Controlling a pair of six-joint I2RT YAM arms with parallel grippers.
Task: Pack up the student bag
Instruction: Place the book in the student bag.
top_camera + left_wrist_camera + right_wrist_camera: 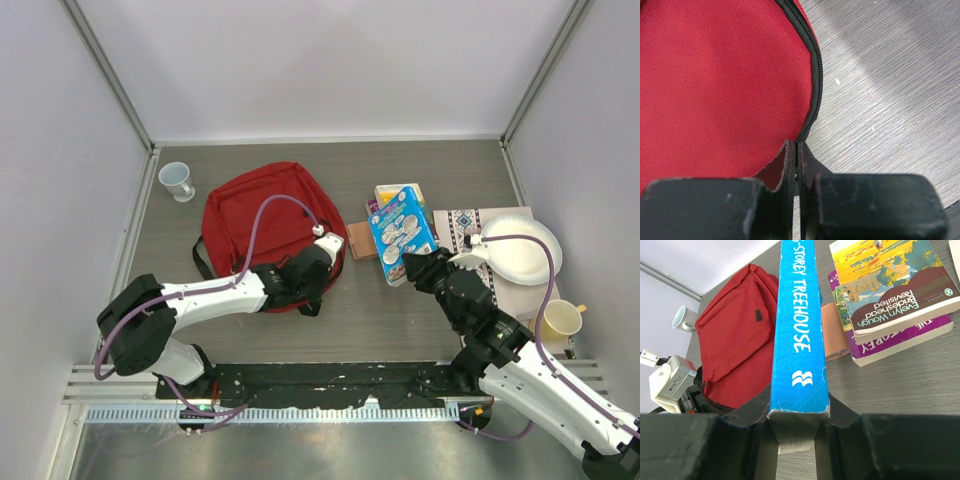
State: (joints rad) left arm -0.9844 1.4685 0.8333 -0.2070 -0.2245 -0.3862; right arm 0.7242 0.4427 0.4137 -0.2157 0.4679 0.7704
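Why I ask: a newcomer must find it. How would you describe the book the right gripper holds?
Right of the red bag is a pile of books. The right gripper holds a book by its near end. It alone is bright blue, with white TREEHOUSE lettering down the spine; its neighbours are purple and yellow.

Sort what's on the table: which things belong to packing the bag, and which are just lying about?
Job, likely: student bag, blue book, stacked books.
Lying about, probably: white cup, paper plate, yellow cup, patterned mat.
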